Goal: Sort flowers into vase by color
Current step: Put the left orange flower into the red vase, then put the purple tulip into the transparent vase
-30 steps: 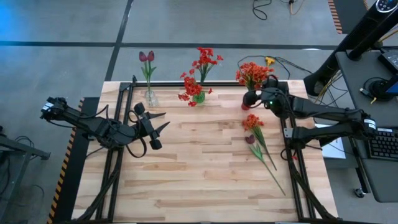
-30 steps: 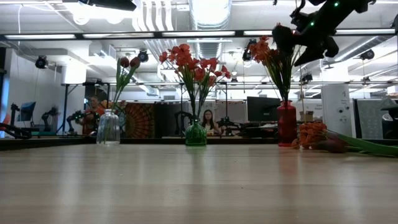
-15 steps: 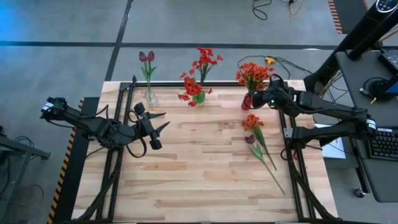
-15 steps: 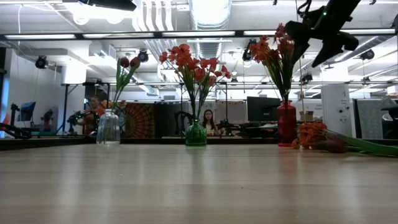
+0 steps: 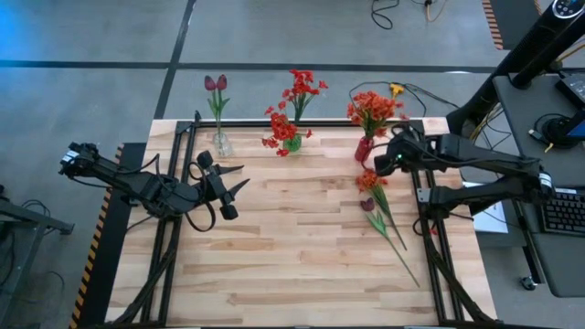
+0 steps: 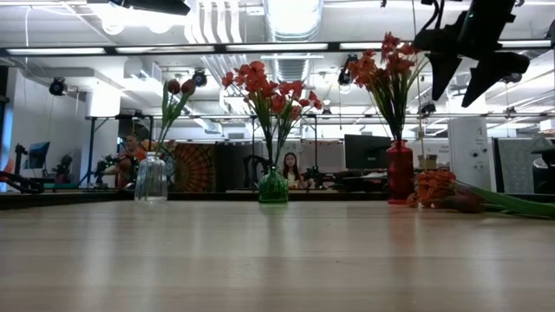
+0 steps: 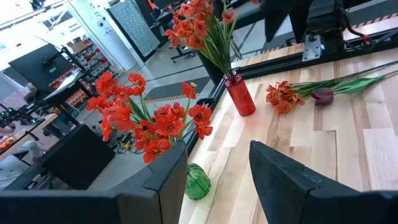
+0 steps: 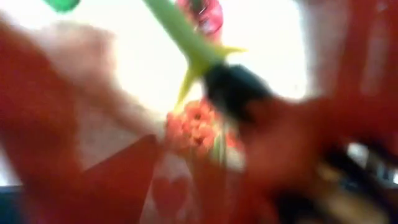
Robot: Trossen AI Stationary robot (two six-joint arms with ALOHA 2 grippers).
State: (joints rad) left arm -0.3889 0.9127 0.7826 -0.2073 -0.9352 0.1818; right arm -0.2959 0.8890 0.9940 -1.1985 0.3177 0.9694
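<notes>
Three vases stand along the table's far edge. A clear vase [image 5: 222, 143] holds maroon tulips [image 5: 215, 83], a green vase [image 5: 292, 143] holds red blooms [image 5: 297, 91], and a red vase [image 5: 365, 148] holds orange blooms [image 5: 370, 109]. One orange flower [image 5: 370, 178] and one maroon tulip [image 5: 367, 205] lie flat on the table, their stems [image 5: 398, 239] running toward the near right. My right gripper [image 6: 453, 97] hangs open, pointing down, above the lying orange flower and beside the red vase. My left gripper [image 5: 243, 176] waits open at the left, raised off the table.
Black frame rails [image 5: 179, 146] border the table's left, right and far sides. Bare wood [image 5: 283, 256] fills the middle and near part of the table. People sit at desks in the room beyond the table [image 6: 287, 165].
My right gripper has drawn away from the orange blooms in the red vase, a little toward the table's near and right edges. It has tipped from nearly level to pointing steeply down. The flowers and vases have kept their places.
</notes>
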